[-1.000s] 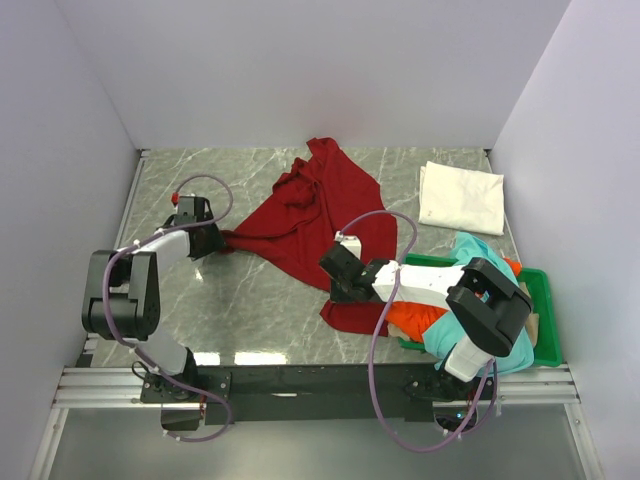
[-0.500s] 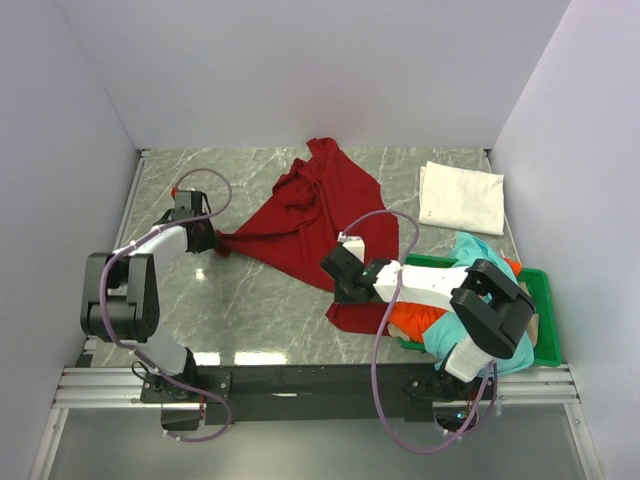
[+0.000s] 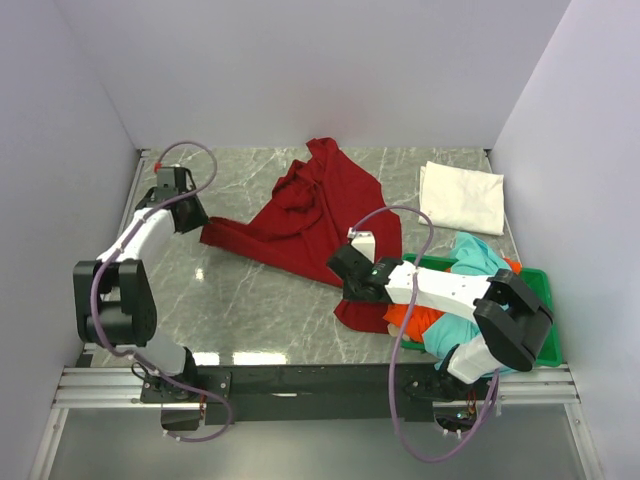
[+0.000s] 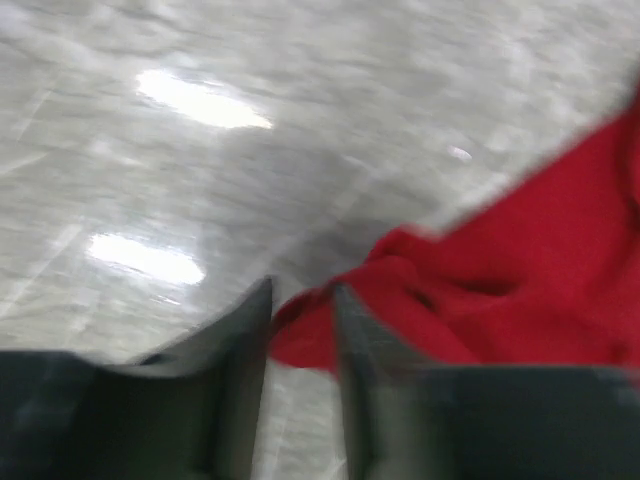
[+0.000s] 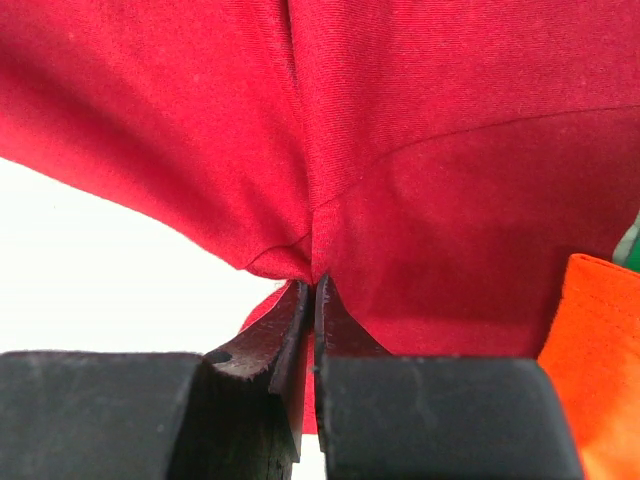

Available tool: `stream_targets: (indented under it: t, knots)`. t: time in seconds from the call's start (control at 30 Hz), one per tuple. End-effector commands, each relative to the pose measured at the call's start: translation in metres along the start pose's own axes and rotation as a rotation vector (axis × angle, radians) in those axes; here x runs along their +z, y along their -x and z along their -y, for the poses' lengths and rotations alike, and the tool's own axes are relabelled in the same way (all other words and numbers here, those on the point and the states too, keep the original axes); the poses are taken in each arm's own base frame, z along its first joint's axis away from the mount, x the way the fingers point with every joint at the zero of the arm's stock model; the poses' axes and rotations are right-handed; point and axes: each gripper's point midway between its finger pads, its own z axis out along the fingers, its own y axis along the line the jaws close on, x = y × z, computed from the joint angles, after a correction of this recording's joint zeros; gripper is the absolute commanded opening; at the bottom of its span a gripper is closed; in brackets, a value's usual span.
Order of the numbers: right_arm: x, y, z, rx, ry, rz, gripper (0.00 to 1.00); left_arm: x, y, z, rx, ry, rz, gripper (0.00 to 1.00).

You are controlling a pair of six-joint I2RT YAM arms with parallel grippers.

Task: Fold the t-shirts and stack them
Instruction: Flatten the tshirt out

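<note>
Your left claw [image 4: 300,310] is opening and your right claw [image 5: 312,300] pinches the dark red t-shirt [image 3: 310,215].
It sprawls across the counter [image 3: 250,300], its left corner loose by one, its near edge in the other.

Left wrist view: the dark red t-shirt [image 4: 480,280] is motion-blurred. Your right arm [image 3: 450,288] hides most of the teal t-shirt [image 3: 476,251] and orange t-shirt [image 3: 408,318].

A grey, marble-patterned table [image 3: 250,300] is boxed in by plain pale walls: a back wall [image 3: 320,70], a left wall [image 3: 50,150] and a right wall [image 3: 585,150]. A metal rail [image 3: 100,385] runs along its near edge. Bright light patches [image 4: 200,103] gleam on the tabletop.
</note>
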Motion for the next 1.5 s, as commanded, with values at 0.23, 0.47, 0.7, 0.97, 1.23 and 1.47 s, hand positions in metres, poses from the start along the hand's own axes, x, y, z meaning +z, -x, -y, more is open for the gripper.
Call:
stream_targets:
  t: [0.23, 0.47, 0.7, 0.97, 1.23, 1.47]
  knots:
    - [-0.008, 0.010, 0.002, 0.014, -0.001, 0.032, 0.00, 0.000, 0.004, -0.024, -0.079, 0.048, 0.046, 0.62]
    - [-0.009, 0.009, -0.001, 0.013, 0.014, 0.030, 0.00, -0.010, -0.044, -0.016, -0.086, -0.007, 0.010, 0.59]
    - [-0.011, 0.009, -0.003, 0.025, 0.040, 0.035, 0.00, 0.004, -0.065, -0.033, -0.097, 0.068, -0.021, 0.53]
    - [-0.010, 0.008, -0.004, 0.026, 0.042, 0.028, 0.00, 0.020, -0.070, -0.035, -0.077, 0.086, -0.064, 0.51]
    - [-0.009, 0.008, -0.007, 0.023, 0.046, 0.023, 0.00, 0.034, -0.072, -0.036, -0.050, 0.104, -0.093, 0.51]
    - [-0.008, 0.007, -0.008, 0.018, 0.043, 0.019, 0.00, 0.038, -0.079, -0.036, -0.040, 0.097, -0.114, 0.48]
